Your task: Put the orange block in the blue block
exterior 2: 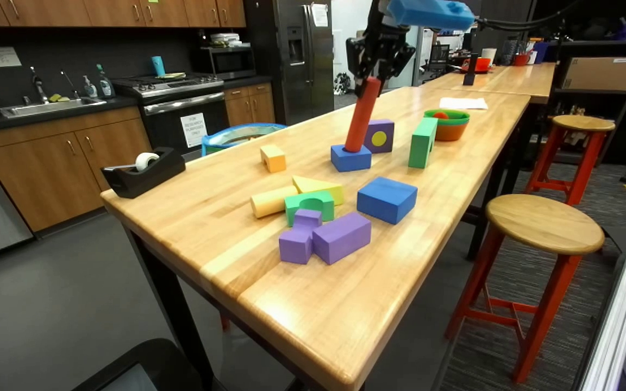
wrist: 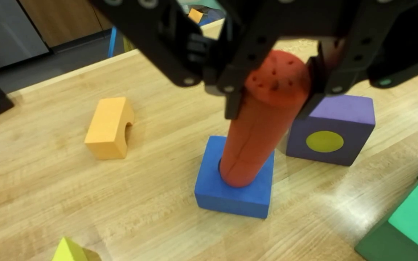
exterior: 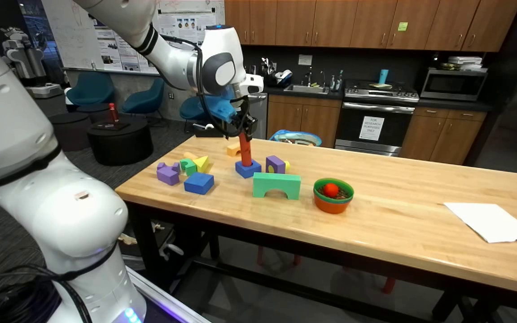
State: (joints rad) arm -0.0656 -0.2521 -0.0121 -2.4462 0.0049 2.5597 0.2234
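The broad surface (exterior: pixel 397 179) gives everything a flat footing, which suits fitting one piece into another; it is pale wood in long strips, polished to a glare. The green bridge block (exterior: pixel 276 179) stands on its two feet, apart from the two pieces to be joined, so it probably needs no moving; its faces are smooth and its underside is cut in an arch.

The orange cylinder (wrist: pixel 258 134) is gripped between the fingers (wrist: pixel 233 105), one on each side close to its upper end, presumably to leave its lower length free to enter a hole. Its foot is at the hole in the top of the blue block (wrist: pixel 234 199), and it leans; how far in it sits, if at all, I cannot tell. The upper end is pitted and a fine crack runs down the side (foam, I would guess, so it may give under the squeeze). That block, squat and square-edged, lies flat with its hole upward. The plain blue block (exterior 2: pixel 387 199) lies apart and shows no hole, so it seems an unlikely target. Just beside the holed one, the purple block (wrist: pixel 343 125) has a yellow disc (wrist: pixel 325 141) in its face, perhaps a peg pushed through.
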